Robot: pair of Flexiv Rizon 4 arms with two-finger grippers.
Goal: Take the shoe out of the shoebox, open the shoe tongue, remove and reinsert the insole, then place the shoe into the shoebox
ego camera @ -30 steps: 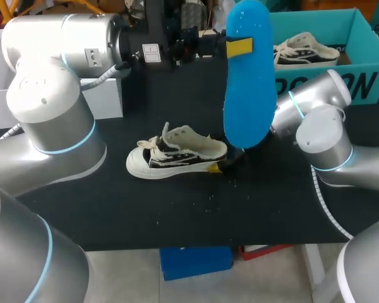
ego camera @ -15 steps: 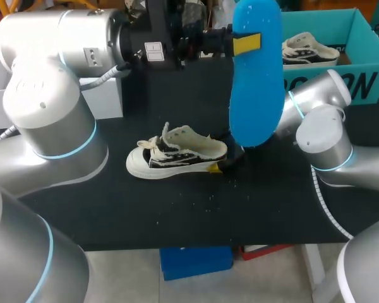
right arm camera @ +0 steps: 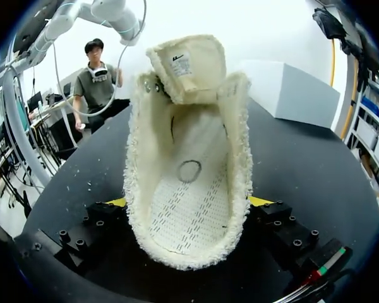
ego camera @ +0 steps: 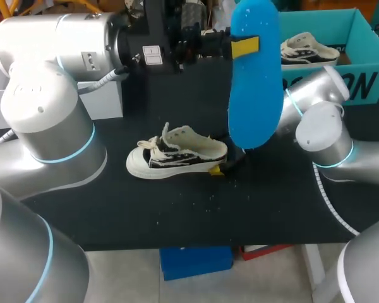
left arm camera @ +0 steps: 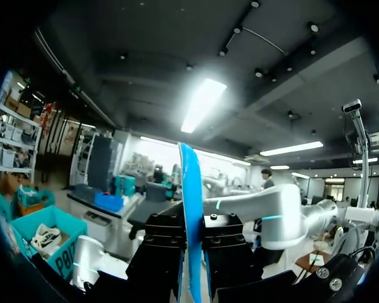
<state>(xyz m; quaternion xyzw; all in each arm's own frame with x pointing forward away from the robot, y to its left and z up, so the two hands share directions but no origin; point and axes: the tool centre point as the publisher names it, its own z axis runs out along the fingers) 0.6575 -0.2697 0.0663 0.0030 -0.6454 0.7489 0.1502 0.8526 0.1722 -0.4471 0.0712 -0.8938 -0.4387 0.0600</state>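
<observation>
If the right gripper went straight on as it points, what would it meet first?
The cream canvas shoe: its heel already sits between the right gripper's fingers, so pushing on presses into it at once.

Bright even overhead light, faint soft shadow under shoe (ego camera: 177,156) on black table (ego camera: 177,214)

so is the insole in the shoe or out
Out. The left tool holds the blue insole up off the table; the shoe is empty inside.
</observation>
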